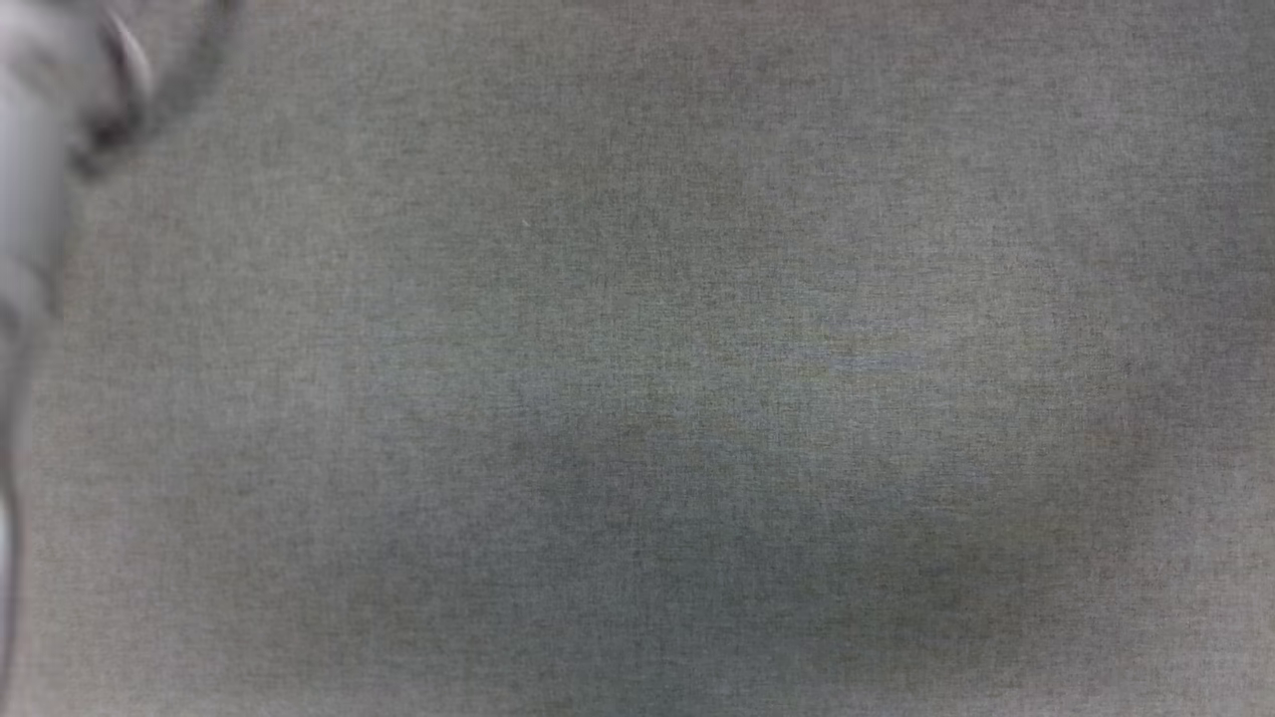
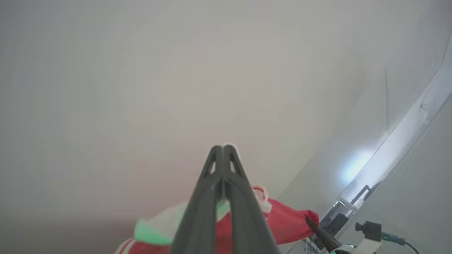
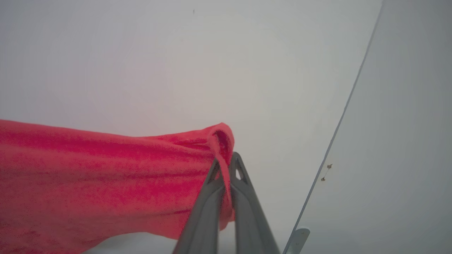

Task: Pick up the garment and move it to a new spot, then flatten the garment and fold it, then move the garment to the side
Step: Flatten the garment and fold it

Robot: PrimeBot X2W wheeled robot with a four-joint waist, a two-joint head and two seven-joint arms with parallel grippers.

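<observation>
Right wrist view: garment [image 3: 106,176] in pincer [image 3: 227,159]

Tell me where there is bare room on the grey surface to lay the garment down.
The grey surface is bare from centre to the right and bottom edges of the head view. Only its upper left corner is crowded, by a blurred pale forearm. The garment is clamped in the right gripper and left gripper.

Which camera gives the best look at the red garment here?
The right wrist view: the garment spreads wide, its edge pinched between the jaws of the right gripper. The left wrist view catches a small red-and-white bunch behind the left gripper. The head view gives grey surface.
</observation>
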